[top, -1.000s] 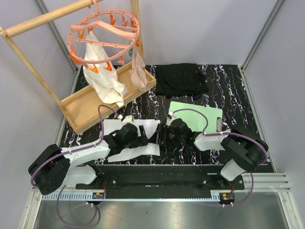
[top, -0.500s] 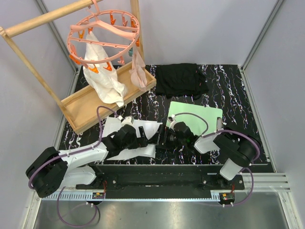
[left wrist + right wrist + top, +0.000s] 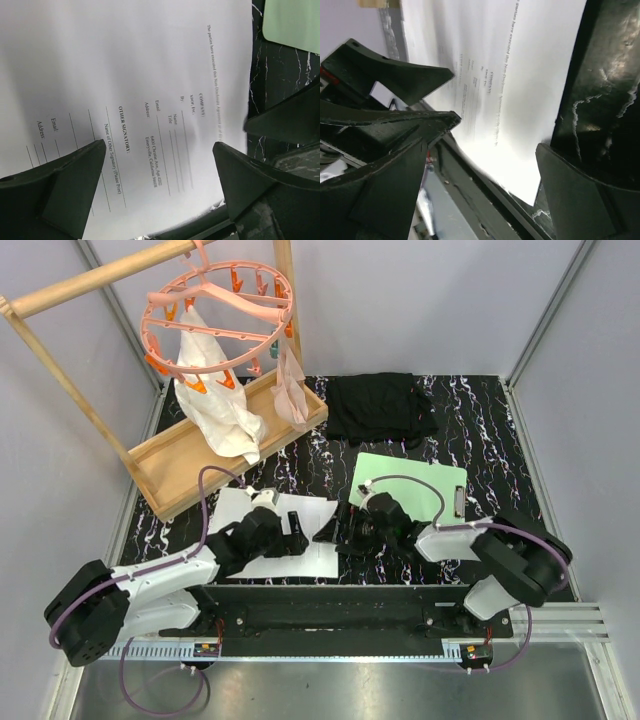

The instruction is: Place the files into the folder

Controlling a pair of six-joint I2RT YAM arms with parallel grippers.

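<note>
The files (image 3: 262,512) are white printed sheets lying on the black marbled table, left of centre. They fill the left wrist view (image 3: 150,75) and show in the right wrist view (image 3: 520,70). The mint-green folder (image 3: 415,483) lies flat to their right, with a black clip (image 3: 460,501) on its right edge. Its corner shows in the left wrist view (image 3: 295,22). My left gripper (image 3: 298,533) is open over the sheets' right part (image 3: 160,185). My right gripper (image 3: 328,533) is open at the sheets' right edge (image 3: 480,190), facing the left gripper (image 3: 395,80).
A folded black cloth (image 3: 380,405) lies at the back of the table. A wooden tray (image 3: 175,465) with a wooden rack, a pink clip hanger (image 3: 215,305) and hanging white cloths stands at the back left. The metal rail runs along the near edge.
My right gripper has stayed at the sheets' right edge. My left arm has shifted a little nearer. Both grippers stayed open.
</note>
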